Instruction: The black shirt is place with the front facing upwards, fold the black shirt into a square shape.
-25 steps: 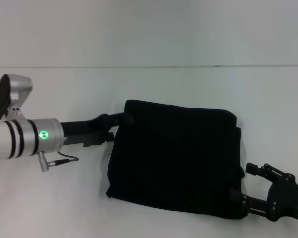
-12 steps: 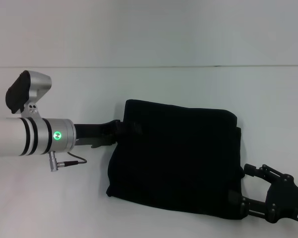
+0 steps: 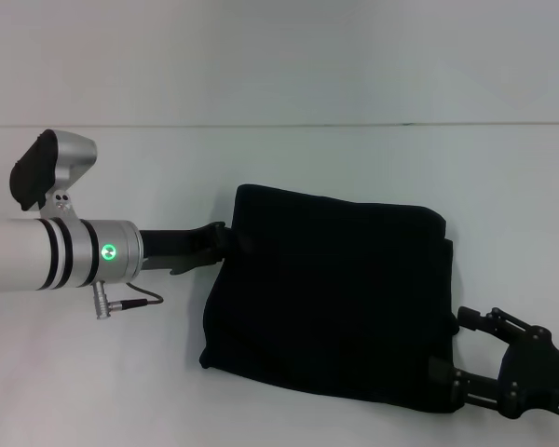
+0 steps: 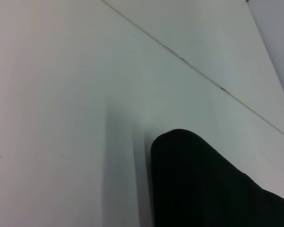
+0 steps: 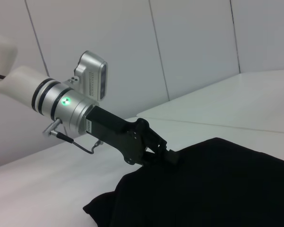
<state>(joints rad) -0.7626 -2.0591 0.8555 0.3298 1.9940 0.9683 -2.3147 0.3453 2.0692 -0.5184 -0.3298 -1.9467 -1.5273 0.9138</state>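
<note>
A plain white table [image 3: 289, 74] fills the head view, with one thin dark seam [image 3: 279, 125] running straight across it. Behind the table, the right wrist view shows a white wall [image 5: 194, 42] of flat panels split by thin upright joints. The light is even and soft.

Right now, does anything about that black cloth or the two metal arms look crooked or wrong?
Nothing looks damaged. The black shirt lies folded but skewed on the white table, with layers stepped unevenly along its right edge. The left gripper is at its far left corner, the right gripper at its near right corner.
</note>
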